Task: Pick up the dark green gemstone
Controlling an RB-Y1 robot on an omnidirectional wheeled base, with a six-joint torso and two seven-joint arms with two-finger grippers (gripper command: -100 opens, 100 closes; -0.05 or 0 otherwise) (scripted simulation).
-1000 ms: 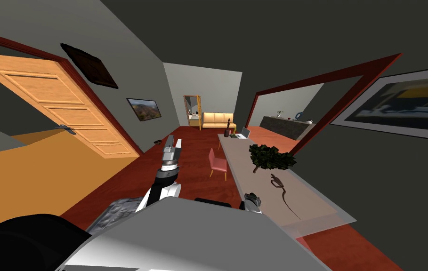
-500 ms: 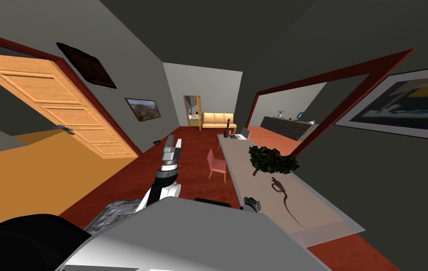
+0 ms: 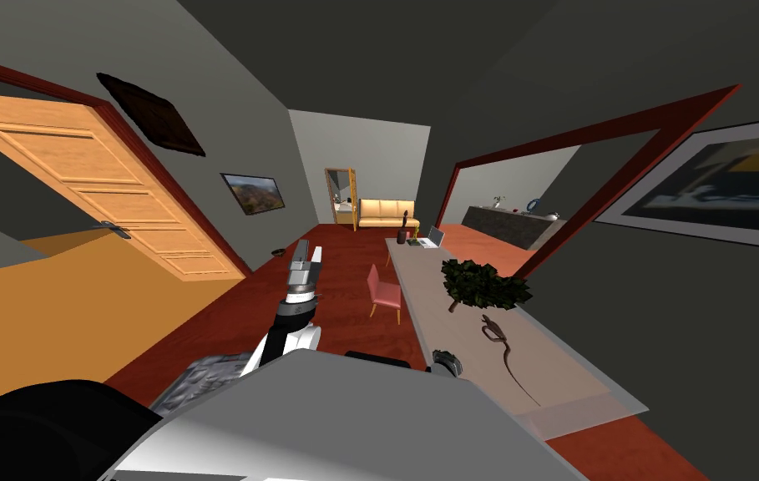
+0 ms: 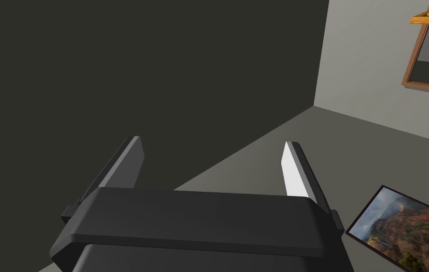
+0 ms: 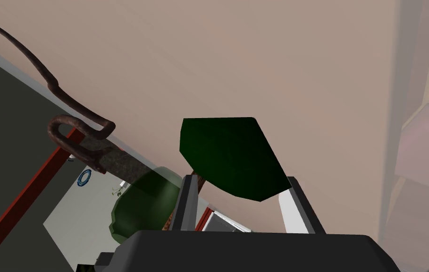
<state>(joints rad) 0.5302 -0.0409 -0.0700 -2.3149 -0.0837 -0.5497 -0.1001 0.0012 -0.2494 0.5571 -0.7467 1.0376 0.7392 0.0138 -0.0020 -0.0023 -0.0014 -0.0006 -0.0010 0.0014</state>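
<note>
Right end effector (image 5: 241,178): fingers narrowed onto the dark green gemstone (image 5: 230,156), apparently gripping it. The stone sits at its 12 o'clock between the tips, widest span crosswise, over the beige tabletop (image 5: 303,71). Left end effector (image 4: 213,140): wide open, empty, farther off. Since a second ago, the robot's head view has moved slightly forward.

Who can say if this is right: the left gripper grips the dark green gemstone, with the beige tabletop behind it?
No: the right gripper grips the dark green gemstone, with the beige tabletop behind it, as the right wrist view shows. The left gripper is open.
</note>
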